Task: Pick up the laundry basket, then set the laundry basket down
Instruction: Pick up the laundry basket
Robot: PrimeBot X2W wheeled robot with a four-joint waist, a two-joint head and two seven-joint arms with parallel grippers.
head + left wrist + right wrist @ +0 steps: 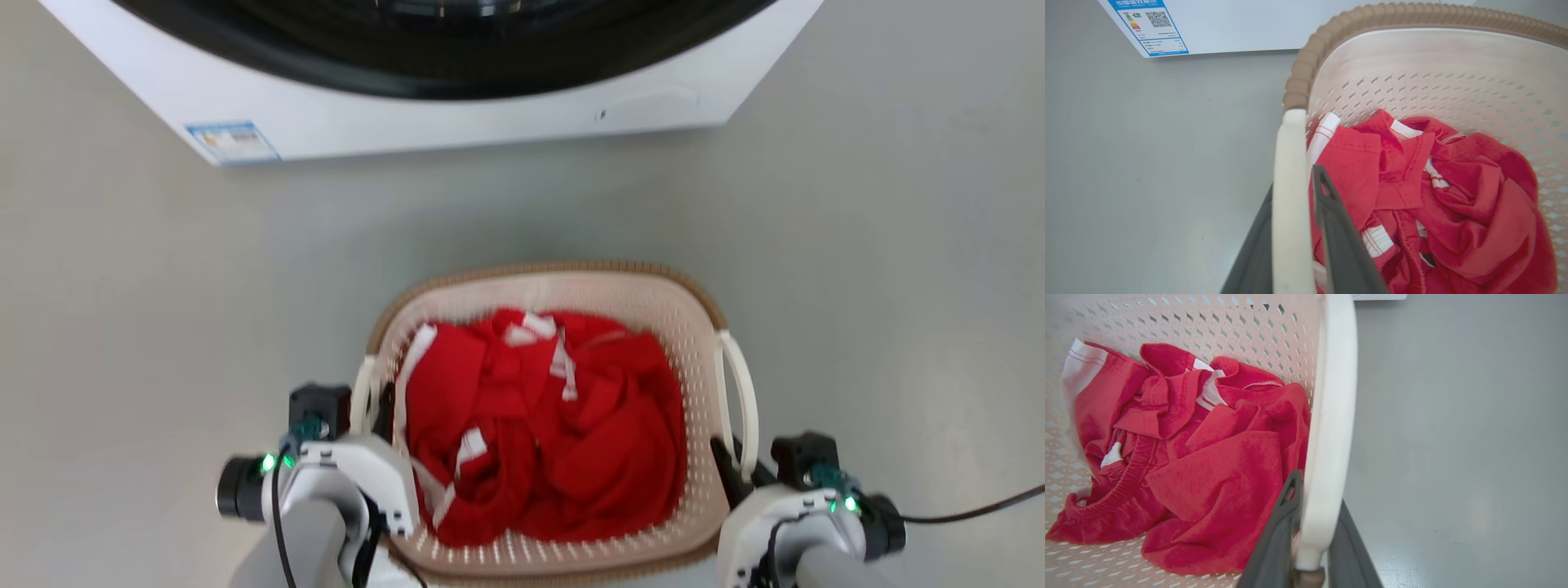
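laundry basket (pixel 695 343) just in front of washing machine (pixel 457 122), red clothes (pixel 571 433) inside. left gripper (pixel 1294 183) pinching left handle (pixel 1290 155), right gripper (pixel 1318 490) pinching right handle (pixel 1333 396).

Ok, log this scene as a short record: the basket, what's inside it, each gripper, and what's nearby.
basket: laundry basket, cream perforated walls, brown rim
contents: crumpled red clothes with white trim
left gripper: closed around the left handle
right gripper: closed around the right handle
nearby: white washing machine beyond the basket, grey floor
lifted or resting: cannot tell
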